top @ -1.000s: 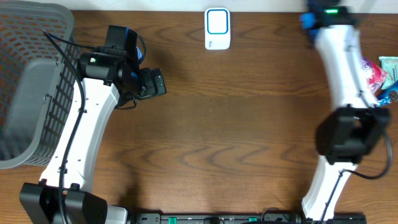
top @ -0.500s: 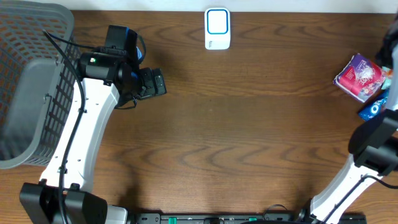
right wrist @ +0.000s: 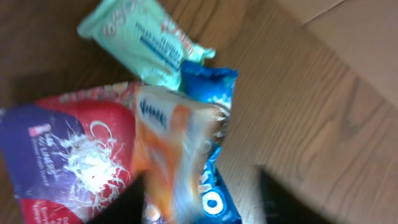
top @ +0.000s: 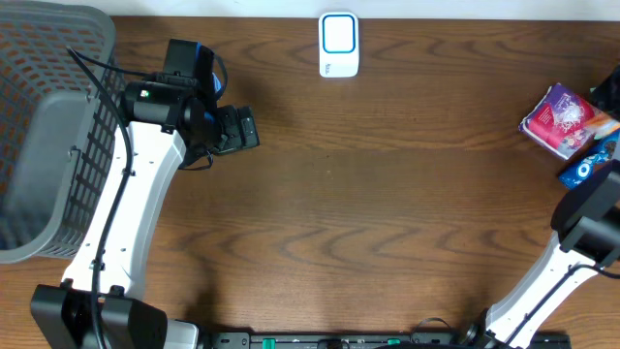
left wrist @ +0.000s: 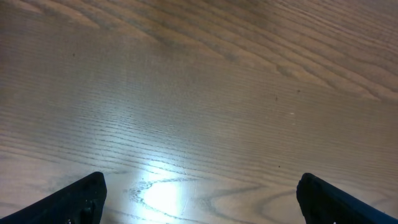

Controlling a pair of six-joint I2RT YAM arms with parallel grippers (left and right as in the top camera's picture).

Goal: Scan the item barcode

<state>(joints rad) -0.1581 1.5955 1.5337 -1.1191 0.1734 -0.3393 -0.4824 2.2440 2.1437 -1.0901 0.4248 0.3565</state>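
Note:
The white barcode scanner (top: 338, 44) lies at the table's far edge. At the right edge lie a purple-red packet (top: 567, 118) and a blue cookie packet (top: 587, 167). In the right wrist view a blurred orange packet (right wrist: 171, 149) lies over the blue cookie packet (right wrist: 214, 134) and the purple-red packet (right wrist: 59, 155), with a mint packet (right wrist: 140, 40) beyond. My right gripper (right wrist: 202, 205) is opening above the packets, its dark fingers (right wrist: 283, 202) apart. My left gripper (top: 237, 128) (left wrist: 211, 202) is open over bare wood, holding nothing.
A grey mesh basket (top: 39, 136) fills the left side beside the left arm. The right arm's black elbow (top: 591, 218) sits at the right table edge.
The right arm swung from across the table's right side out to the right edge, uncovering the packets. Its jaws went from shut to apart. The left arm has not moved.

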